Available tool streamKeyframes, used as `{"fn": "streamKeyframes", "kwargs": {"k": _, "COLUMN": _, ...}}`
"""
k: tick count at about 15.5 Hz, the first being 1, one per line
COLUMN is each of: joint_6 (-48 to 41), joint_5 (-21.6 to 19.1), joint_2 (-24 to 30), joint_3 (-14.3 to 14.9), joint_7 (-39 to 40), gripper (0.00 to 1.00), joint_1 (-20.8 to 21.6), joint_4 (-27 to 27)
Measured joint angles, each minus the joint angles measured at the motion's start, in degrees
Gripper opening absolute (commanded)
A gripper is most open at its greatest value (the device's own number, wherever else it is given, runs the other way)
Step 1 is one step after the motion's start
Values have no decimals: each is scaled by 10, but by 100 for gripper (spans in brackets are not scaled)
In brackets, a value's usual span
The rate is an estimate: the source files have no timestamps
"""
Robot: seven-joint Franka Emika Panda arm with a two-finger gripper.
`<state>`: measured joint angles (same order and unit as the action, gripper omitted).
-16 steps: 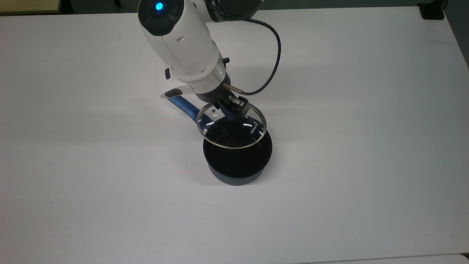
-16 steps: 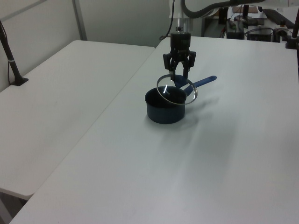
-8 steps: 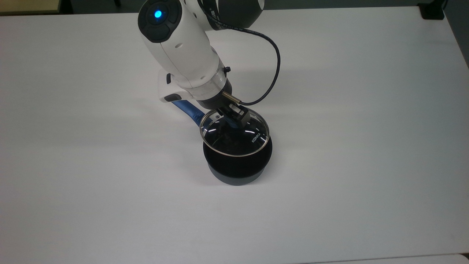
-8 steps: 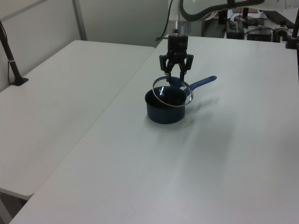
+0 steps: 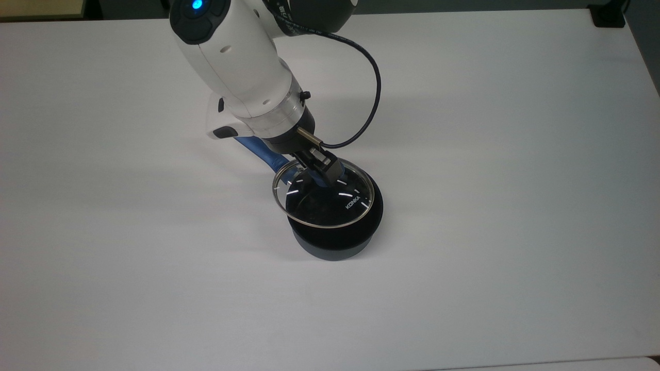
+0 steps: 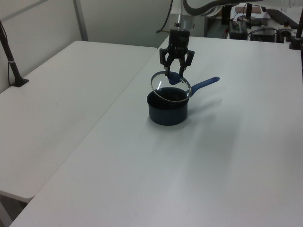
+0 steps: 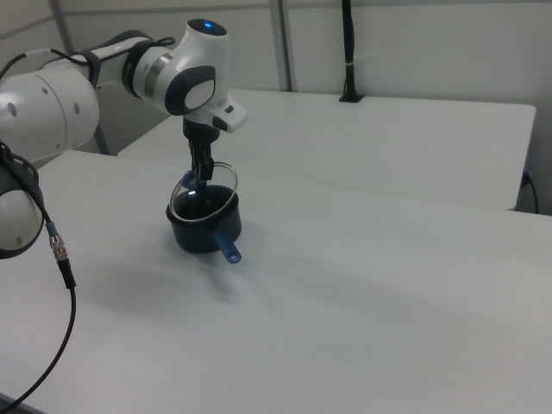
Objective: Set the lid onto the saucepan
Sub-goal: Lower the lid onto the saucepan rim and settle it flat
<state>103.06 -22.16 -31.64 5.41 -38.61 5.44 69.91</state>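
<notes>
The saucepan [image 5: 335, 243] stands near the middle of the white table, dark outside and black inside. Its blue handle [image 5: 254, 147] points to the top view's upper left, under the arm. My gripper [image 5: 324, 173] is shut on the blue knob of the lid [image 5: 319, 208], a clear glass disc with a steel rim and white lettering. The lid hangs tilted just above the pan's mouth, overhanging it toward the top view's left. The left view shows the gripper [image 6: 173, 75], the lid [image 6: 162, 93] and the saucepan [image 6: 166, 114]. The right view has the gripper [image 7: 201, 178] above the saucepan [image 7: 201, 237].
The white table [image 5: 490, 154] lies bare around the pan. A second table [image 6: 57, 94] adjoins it on the left view's left, with a black post [image 6: 10, 59] clamped at its edge. A black cable [image 5: 368, 98] loops off the wrist.
The gripper carried the lid from the handle side further over the pan's mouth and toward the top view's bottom. It also rose a little in the left view. The saucepan stayed put.
</notes>
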Motion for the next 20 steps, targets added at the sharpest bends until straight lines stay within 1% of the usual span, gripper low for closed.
{"fn": "streamKeyframes", "kwargs": {"k": 5, "joint_6": 16, "joint_5": 0, "joint_2": -7, "joint_3": 0, "joint_7": -9, "gripper": 41, "joint_1": 0, "joint_4": 0}}
{"fn": "streamKeyframes", "kwargs": {"k": 20, "joint_6": 27, "joint_5": -2, "joint_2": -22, "joint_3": -1, "joint_7": -15, "gripper": 41, "joint_1": 2, "joint_4": 0}}
